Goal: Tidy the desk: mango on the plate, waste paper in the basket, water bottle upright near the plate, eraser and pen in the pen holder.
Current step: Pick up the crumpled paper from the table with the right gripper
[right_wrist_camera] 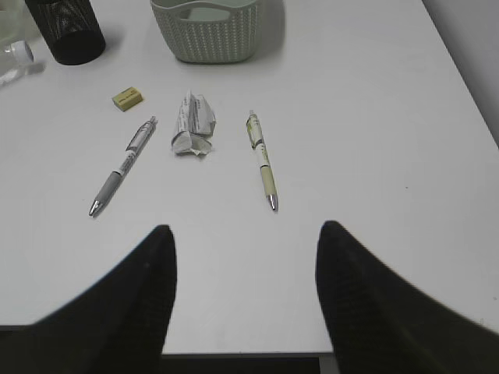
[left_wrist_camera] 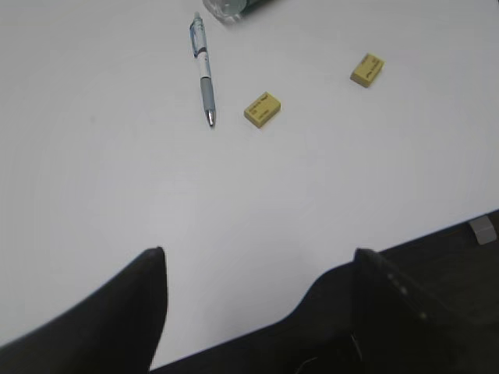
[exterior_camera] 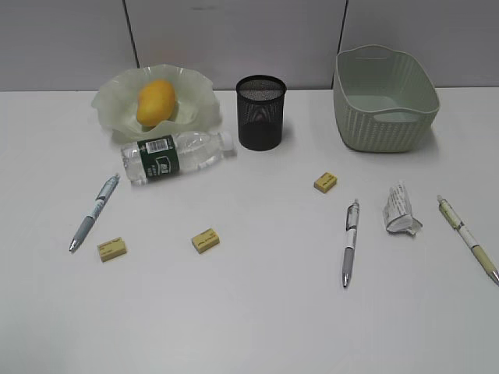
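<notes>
Already mango [exterior_camera: 155, 102] on plate [exterior_camera: 117, 105]

From my left wrist the water bottle [left_wrist_camera: 234, 8] is cut off at the top edge; from my right, only its cap shows. Print on the waste paper [right_wrist_camera: 191, 125] is unreadable.

Office desk setting

A plain white desk [exterior_camera: 257, 312] backed by grey partition panels [exterior_camera: 234, 39], with pens [exterior_camera: 350, 241], erasers [exterior_camera: 205, 240] and a mesh pen holder [exterior_camera: 261, 113].
</notes>
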`<state>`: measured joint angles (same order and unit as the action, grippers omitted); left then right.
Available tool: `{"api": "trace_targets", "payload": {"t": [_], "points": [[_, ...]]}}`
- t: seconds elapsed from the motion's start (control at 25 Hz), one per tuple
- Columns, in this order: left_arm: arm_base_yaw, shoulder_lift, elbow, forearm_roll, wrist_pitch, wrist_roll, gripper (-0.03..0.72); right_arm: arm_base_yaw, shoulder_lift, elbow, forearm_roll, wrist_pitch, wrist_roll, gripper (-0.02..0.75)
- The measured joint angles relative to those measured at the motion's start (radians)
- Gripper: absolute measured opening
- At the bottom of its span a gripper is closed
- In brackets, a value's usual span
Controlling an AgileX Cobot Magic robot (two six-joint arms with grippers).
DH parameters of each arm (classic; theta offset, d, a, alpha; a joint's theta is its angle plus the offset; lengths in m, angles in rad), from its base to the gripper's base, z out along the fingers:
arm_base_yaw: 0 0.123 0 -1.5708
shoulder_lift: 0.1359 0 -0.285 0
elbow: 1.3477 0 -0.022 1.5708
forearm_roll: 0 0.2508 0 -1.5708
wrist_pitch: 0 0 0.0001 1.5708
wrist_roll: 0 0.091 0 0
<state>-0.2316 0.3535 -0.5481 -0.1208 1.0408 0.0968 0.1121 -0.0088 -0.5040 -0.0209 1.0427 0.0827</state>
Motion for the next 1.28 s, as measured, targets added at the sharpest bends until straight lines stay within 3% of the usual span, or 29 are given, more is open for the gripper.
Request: {"api": "trace_targets", "payload": {"t": [0.32,0.84,1.28], "points": [[0.000,0.000,0.020,-0.029,0.019,0.000,0.548,0.000,0.096,-0.006,-0.008,-0.008,0.000,0.459],[0.000,0.000,0.020,-0.031,0.019,0.000,0.522,0.000,0.660,-0.043,-0.019,-0.309,0.000,0.459],[0.000,0.000,0.020,-0.031,0.020,0.000,0.519,0.000,1.097,-0.203,0.027,-0.346,0.000,0.459]]}}
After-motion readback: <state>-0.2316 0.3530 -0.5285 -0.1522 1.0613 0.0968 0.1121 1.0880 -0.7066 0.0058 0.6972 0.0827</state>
